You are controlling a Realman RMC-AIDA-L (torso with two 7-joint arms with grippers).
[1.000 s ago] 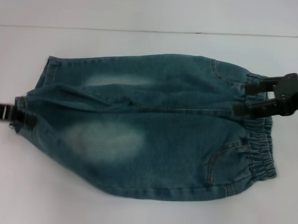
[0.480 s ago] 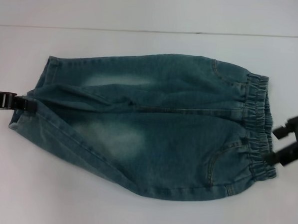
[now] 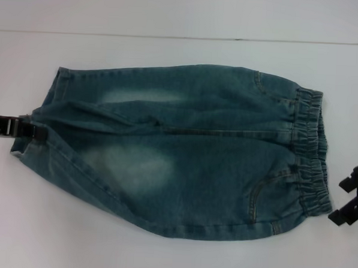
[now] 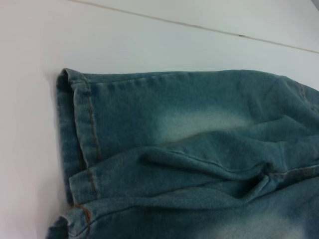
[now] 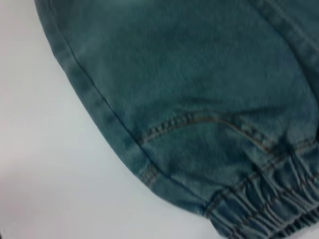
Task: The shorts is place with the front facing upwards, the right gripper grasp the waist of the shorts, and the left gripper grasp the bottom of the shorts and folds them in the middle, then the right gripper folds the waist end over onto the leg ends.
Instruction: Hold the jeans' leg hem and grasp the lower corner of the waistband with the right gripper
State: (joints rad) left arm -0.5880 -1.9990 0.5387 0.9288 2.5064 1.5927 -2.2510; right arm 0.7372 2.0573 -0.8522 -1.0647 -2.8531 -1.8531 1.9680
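Observation:
The blue-green denim shorts (image 3: 184,152) lie flat on the white table, front up. The gathered waist (image 3: 313,159) is at the right and the two leg ends (image 3: 45,112) are at the left. My left gripper (image 3: 34,130) is at the bottom of the shorts (image 4: 82,149), holding the hem where the two legs meet. My right gripper (image 3: 343,201) is open at the right edge, just beyond the near corner of the waistband (image 5: 269,204) and apart from it. Neither wrist view shows fingers.
The white table (image 3: 173,254) extends all around the shorts. A thin dark seam (image 3: 172,36) crosses it behind them.
My right gripper has left the middle of the waistband and swung to its near corner, off the cloth. The left gripper edged inward at the hem, and the near leg's edge shifted.

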